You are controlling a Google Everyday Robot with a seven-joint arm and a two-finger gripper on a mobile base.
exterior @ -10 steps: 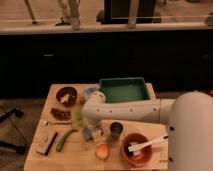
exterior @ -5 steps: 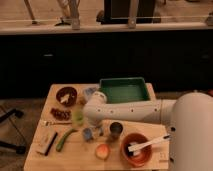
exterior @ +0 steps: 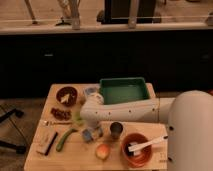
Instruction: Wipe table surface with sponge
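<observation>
Step reads as reach/grasp, wipe not started. The gripper (exterior: 93,128) hangs off the arm's white wrist right over the sponge (exterior: 89,134), which sits on the table surface (exterior: 80,158) at front-centre, just left of the metal cup (exterior: 116,130) and up-left of the orange-pink fruit (exterior: 103,151); can't tell whether the gripper is clamped on it or loose. Next move, my read: confirm the hold, press the sponge flat, then sweep across the wood, steering clear of the cup, the fruit and the long green item (exterior: 65,139).
</observation>
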